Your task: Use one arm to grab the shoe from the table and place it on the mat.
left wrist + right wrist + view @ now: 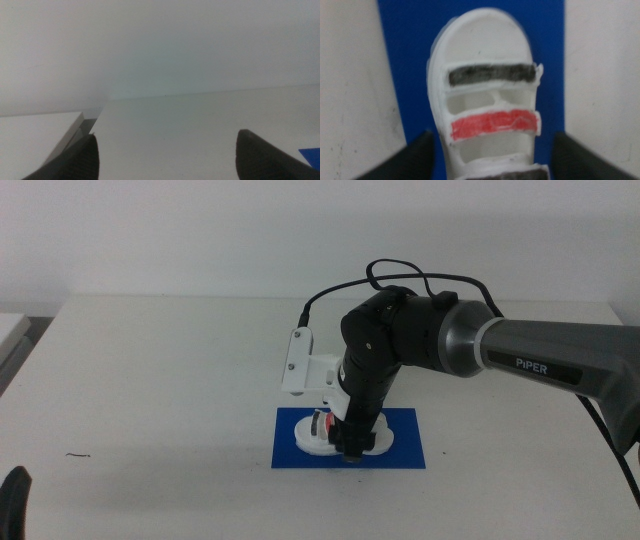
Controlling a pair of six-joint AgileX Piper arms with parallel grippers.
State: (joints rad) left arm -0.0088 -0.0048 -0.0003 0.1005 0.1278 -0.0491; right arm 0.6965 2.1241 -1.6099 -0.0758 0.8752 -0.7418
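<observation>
The white shoe (318, 438) with dark and red straps lies flat on the dark-blue mat (400, 452) in the middle of the table (150, 380). The right arm reaches in from the right, and its gripper (350, 452) points down over the shoe's heel end. In the right wrist view the shoe (485, 50) rests on the mat (405, 60), and the right gripper (492, 165) is open, with a jaw on each side of the shoe and a strip of mat showing beside one jaw. The left gripper (12, 500) waits at the bottom left, open (165, 160).
A white bracket (298, 362) and a black cable (420, 278) ride on the right arm above the mat. A corner of the mat (312, 156) shows in the left wrist view. The table's left edge (75, 135) lies close to the left gripper.
</observation>
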